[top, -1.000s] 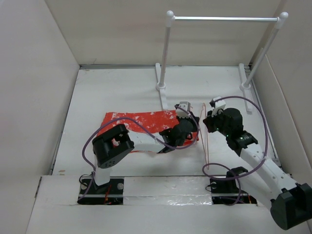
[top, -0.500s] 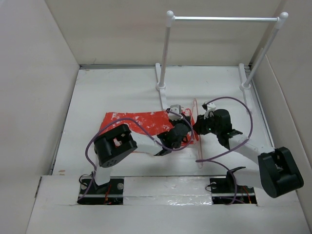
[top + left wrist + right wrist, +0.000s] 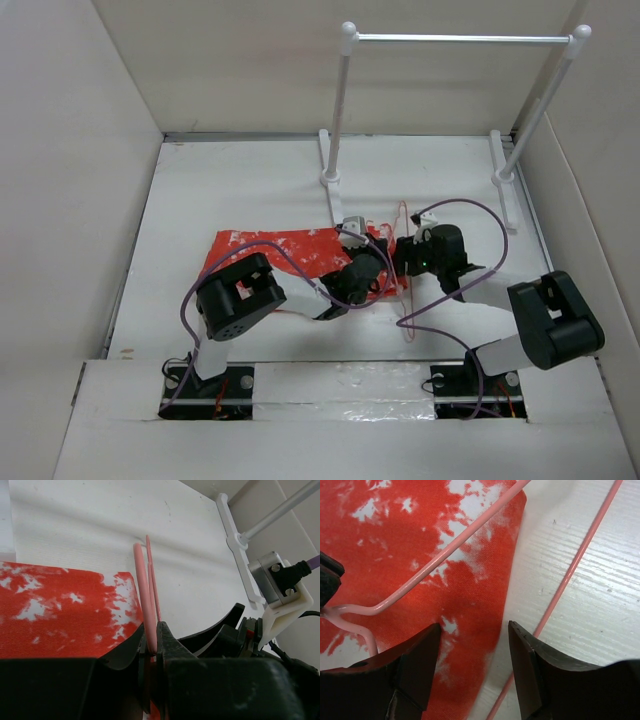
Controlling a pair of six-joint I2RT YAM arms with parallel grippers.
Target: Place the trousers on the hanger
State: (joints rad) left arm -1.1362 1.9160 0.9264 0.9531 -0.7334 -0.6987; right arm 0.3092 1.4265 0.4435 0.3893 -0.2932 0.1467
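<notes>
We see the left gripper [image 3: 374, 258] pinching the hanger [image 3: 141, 580] at the edge of the trousers [image 3: 285, 250], with the right gripper [image 3: 400, 262] spread beside it.

On the white table [image 3: 240, 180] the trousers lie flat, left of centre, and their right edge reaches under both wrists. Our left gripper's fingers are closed on the hanger's pink wire, which runs on from them along the cloth's edge. Just to the right, our right gripper hangs low with its fingers apart, holding nothing. Beneath it one hanger wire crosses the cloth and another lies over bare table. The white rail [image 3: 460, 38] stands at the back right.
</notes>
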